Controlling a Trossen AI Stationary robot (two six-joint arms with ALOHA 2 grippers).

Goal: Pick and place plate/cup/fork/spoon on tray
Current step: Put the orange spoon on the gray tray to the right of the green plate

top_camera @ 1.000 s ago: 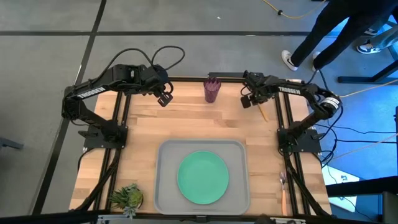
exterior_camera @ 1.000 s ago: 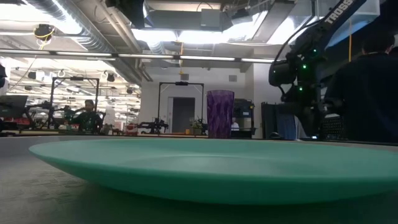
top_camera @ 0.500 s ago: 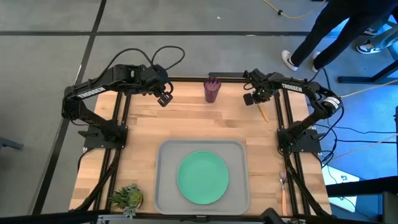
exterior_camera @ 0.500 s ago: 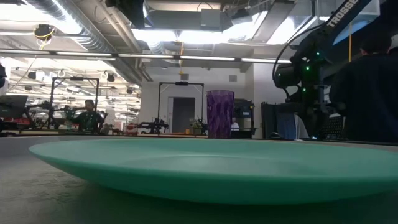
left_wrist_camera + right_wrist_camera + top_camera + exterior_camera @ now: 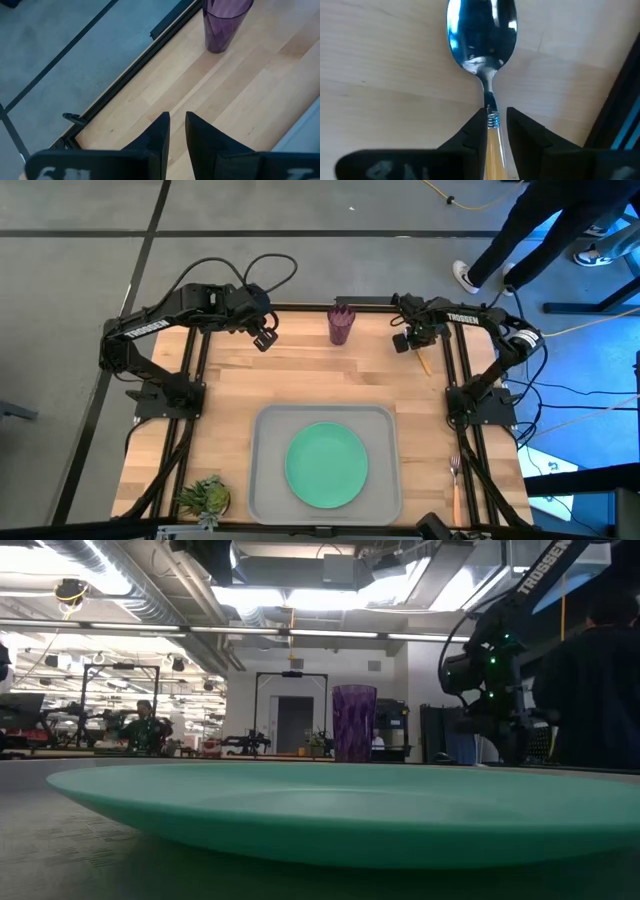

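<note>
a pale wooden table [image 5: 320, 380] stands on a grey floor. from above, the tray [image 5: 266, 480] lies at the table's near edge with the plate [image 5: 326, 465] inside it; the cup [image 5: 341, 326] stands upright beyond the tray at the far edge. the left gripper [image 5: 264, 338] hovers left of the cup, the right gripper [image 5: 404, 341] right of it over the spoon [image 5: 423, 361]. the fork [image 5: 457, 485] lies right of the tray.

left wrist view: fingers [image 5: 158, 131] nearly together, gripping nothing.

right wrist view: fingers [image 5: 479, 125] straddle the spoon's neck.

Plate [image 5: 326, 465] in tray [image 5: 263, 480]; cup [image 5: 341, 325] behind; fork [image 5: 458, 485] right.
</note>
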